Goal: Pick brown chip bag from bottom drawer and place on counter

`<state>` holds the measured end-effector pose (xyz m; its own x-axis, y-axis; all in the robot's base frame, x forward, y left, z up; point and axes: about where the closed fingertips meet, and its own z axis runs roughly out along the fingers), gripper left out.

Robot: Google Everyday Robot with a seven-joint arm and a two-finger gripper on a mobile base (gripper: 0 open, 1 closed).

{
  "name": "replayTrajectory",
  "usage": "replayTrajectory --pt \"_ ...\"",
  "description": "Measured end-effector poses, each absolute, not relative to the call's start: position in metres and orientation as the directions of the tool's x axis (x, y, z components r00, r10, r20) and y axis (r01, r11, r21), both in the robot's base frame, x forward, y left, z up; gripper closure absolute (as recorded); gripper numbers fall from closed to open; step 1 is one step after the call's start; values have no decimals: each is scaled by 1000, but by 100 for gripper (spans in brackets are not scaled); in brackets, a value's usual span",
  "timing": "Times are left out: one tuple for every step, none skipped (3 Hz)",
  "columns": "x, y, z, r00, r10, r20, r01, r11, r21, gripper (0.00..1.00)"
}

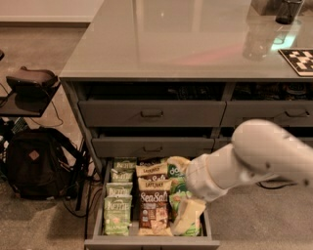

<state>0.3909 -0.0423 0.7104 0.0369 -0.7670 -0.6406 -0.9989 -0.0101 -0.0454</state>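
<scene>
The bottom drawer [151,241] is pulled open at the foot of the cabinet. Its middle column holds brown chip bags, the nearest with "Sea Salt" lettering [152,211]. Pale green bags [117,215] fill the left column and green "dang" bags [175,171] the right. My gripper [177,195] reaches in from the right on a white arm and hangs over the right column, just right of the brown bags. It is open and empty, with one cream finger [188,218] low and the other near the drawer's back. The counter [161,44] spreads above.
Closed drawer fronts with bar handles [151,113] sit above the open drawer. A black backpack [34,163] and a dark stand [29,83] are on the floor at left. A dark cup [288,10] and a checkered tag [298,58] are on the counter's right.
</scene>
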Motion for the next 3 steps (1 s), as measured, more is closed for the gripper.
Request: replayTrajectory --pt "384 5 630 3 -740 -673 -999 -32 30 0" --pt "415 45 558 -96 -735 -671 -994 37 101 0" --pt "457 72 500 -168 -734 -658 -985 107 132 0"
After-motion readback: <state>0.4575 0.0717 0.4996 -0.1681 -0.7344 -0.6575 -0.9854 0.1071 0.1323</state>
